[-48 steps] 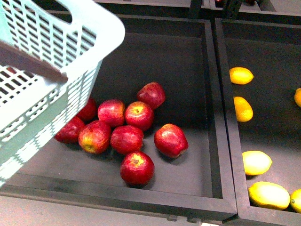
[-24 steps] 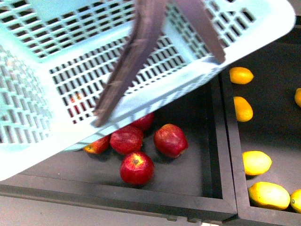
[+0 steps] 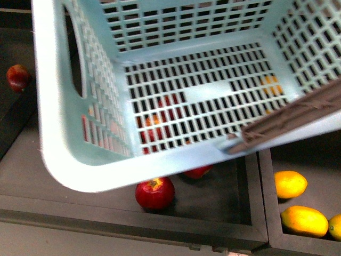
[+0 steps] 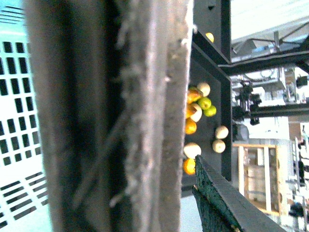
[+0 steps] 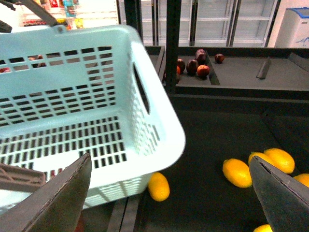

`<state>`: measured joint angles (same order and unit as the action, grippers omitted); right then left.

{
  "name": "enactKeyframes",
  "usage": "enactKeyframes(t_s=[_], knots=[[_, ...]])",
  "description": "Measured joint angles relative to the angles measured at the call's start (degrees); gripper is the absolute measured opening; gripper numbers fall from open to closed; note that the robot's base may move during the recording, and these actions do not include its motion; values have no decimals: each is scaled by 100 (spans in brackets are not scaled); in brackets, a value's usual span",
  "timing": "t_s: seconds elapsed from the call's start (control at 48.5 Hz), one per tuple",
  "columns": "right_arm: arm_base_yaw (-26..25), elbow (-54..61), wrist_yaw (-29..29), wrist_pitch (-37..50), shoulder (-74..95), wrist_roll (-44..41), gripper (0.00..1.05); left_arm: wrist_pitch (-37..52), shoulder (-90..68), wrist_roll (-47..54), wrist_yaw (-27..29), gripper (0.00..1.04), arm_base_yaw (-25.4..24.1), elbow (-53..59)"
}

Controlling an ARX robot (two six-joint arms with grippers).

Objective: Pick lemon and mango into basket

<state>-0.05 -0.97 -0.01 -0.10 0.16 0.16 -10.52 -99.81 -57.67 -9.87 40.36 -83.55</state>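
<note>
Dark bench [image 3: 229, 197] underneath; left claw [image 4: 193, 191] seems clamped on basket [image 3: 45, 106] handle, right claw [image 5: 170, 159] gapes empty. Basket-positioning step, I'd guess; next, grab lemon [image 3: 290, 184].

Black partitioned display bins [image 3: 254, 197], tall glass-door coolers [image 5: 212, 19] behind, bright shop lighting
</note>
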Motion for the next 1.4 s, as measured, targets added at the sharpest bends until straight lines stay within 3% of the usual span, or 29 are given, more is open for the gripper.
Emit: enactKeyframes(t_s=[0.206,0.598,0.681,0.742,0.846,0.969,1.093,1.176,1.402], knots=[[0,0,0,0,0,0,96,0,0,-28,-155,29,107,-2],[0,0,2,-2,2,-2,96,-9,-7,20,63,29,35,-11],[79,-623,876,-1530,887,977,96,-11,-7,20,20,29,37,-11],[-59,-872,992,-2096,1388,1471,96,-11,-7,9,-9,29,37,-11],[-516,-949,850,-2212,1812,2026,96,-11,-9,17,-48,29,50,-13],[-1333,-1086,400,-1666,2109,2149,96,-11,-22,-4,-63,29,52,-13],[-2769,-1294,-280,-758,2885,2037,96,-11,-26,0,-37,29,52,-15],[-3311,-1355,-409,-361,3473,1904,96,-11,-31,0,4,29,42,-15],[-3814,-1650,-348,955,6144,1567,96,-11,-31,31,-11,29,37,-15]])
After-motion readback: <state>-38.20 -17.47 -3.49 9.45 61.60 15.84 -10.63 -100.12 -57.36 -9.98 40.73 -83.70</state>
